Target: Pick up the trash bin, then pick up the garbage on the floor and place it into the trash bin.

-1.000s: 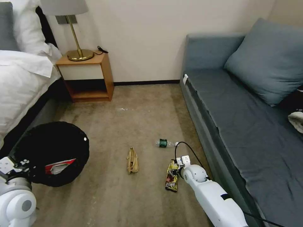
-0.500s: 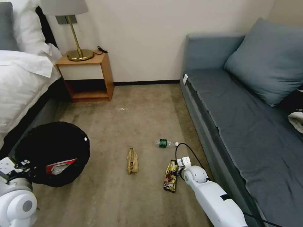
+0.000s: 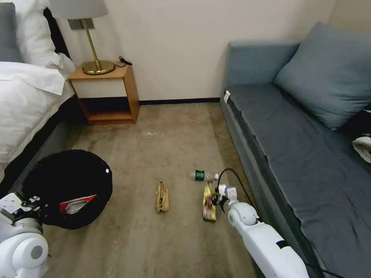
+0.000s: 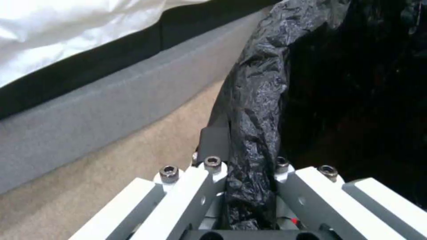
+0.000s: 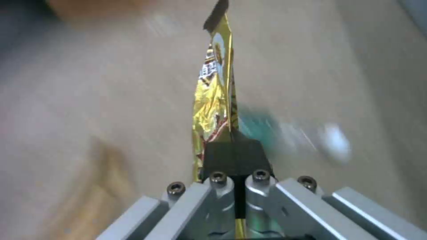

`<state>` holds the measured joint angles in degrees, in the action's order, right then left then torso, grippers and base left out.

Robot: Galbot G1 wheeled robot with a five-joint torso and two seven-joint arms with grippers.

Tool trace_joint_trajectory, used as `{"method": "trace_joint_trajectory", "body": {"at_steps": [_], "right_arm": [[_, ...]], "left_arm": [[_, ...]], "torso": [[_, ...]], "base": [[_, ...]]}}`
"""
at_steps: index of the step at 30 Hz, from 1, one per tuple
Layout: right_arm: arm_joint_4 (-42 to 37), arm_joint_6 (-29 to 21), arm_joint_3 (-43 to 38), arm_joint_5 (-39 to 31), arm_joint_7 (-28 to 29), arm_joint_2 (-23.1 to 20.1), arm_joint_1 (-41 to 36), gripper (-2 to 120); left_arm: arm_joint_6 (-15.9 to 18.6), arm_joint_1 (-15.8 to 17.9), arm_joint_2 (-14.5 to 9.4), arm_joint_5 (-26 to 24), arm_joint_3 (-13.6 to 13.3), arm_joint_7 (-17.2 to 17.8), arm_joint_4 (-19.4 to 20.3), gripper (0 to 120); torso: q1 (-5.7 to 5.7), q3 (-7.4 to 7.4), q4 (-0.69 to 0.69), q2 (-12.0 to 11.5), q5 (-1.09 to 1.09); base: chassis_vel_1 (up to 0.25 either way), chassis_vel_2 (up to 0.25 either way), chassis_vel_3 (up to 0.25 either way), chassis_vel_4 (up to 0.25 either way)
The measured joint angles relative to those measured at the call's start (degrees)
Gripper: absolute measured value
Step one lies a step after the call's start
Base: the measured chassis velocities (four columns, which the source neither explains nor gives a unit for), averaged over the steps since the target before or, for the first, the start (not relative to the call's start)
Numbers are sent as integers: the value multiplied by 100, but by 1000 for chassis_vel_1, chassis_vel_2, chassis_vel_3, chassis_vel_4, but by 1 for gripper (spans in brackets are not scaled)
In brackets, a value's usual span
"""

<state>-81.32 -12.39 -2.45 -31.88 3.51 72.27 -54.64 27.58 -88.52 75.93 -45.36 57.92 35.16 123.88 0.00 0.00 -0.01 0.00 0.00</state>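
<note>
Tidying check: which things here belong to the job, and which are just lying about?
Job: trash bin, rim gripped by left tool; snack wrapper pinched in right tool; paper bag; bottle; red-and-white packet in bin.

Lying about: lamp, nightstand, bed, sofa, cushion.

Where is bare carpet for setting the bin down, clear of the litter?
Bare carpet lies between the nightstand and the sofa, and nearer, between the trash bin held by the left gripper and the paper bag. It is crowded beside the sofa: bottle, and snack wrapper pinched in the right gripper.
</note>
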Motion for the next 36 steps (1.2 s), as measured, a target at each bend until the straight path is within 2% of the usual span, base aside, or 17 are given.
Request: {"method": "trace_joint_trajectory", "body": {"at_steps": [1,3,4,6,10,13,15,19,22,24,26,27,29,32,36], "right_arm": [[-261,396,72,-160,-179,-26,-8,0],[-320,496,94,-196,-234,-28,-8,0],[-583,973,226,-381,-519,-17,-5,0],[-981,1451,518,-680,-898,92,29,0],[-1174,1779,904,-942,-1220,259,135,0],[-1082,2271,1489,-1091,-1730,623,473,0],[-959,2454,1733,-1140,-1817,761,646,0],[-770,2724,2082,-1268,-1847,921,913,0],[-329,3035,2527,-1360,-1827,1255,1282,0],[-218,3086,2578,-1352,-1820,1327,1342,0],[339,3333,2721,-1234,-1798,1698,1564,0],[339,3333,2721,-1234,-1798,1698,1564,0],[847,3516,2784,-1063,-1752,1980,1681,0],[1210,3676,2865,-839,-1594,2015,1750,0],[1180,3619,2993,-724,-1413,2012,1740,0]], "left_arm": [[-21,-13,22,75,-23,-46,-10,4],[-28,-15,30,100,-29,-57,-15,4],[-57,-15,71,221,-49,-110,-41,4],[-71,10,120,320,-62,-135,-82,4],[-71,35,138,366,-66,-163,-117,4],[-83,46,145,412,-68,-215,-172,4],[-84,41,148,422,-69,-226,-179,4],[-84,36,159,433,-69,-247,-179,4],[-84,45,202,469,-73,-283,-162,4],[-82,52,216,481,-75,-288,-151,4],[-65,68,265,514,-77,-292,-89,4],[-65,68,265,514,-77,-292,-89,4],[-54,51,284,523,-68,-307,-24,4],[-52,36,283,523,-41,-312,17,4],[-11,54,329,520,-43,-315,101,4]], "torso": [[0,0,0,0,-1],[0,0,0,0,0],[0,0,1,0,-1],[0,0,1,0,0],[0,0,1,0,-1],[0,0,1,0,-1],[0,0,1,0,-1],[0,0,2,0,-2],[0,0,2,0,-2],[0,0,2,0,-2],[0,0,2,0,-1],[0,0,2,0,-1],[0,0,3,0,-1],[0,0,1,0,-1],[0,0,0,0,-1]], "base": [[0,0,0,0],[0,0,0,0],[0,0,0,0],[0,0,0,0],[0,0,0,0],[0,0,0,0],[0,0,0,0],[0,0,0,0],[0,0,0,0],[0,0,0,0],[0,0,0,0],[0,0,0,0],[0,0,0,0],[0,0,0,0],[0,0,0,0]]}}
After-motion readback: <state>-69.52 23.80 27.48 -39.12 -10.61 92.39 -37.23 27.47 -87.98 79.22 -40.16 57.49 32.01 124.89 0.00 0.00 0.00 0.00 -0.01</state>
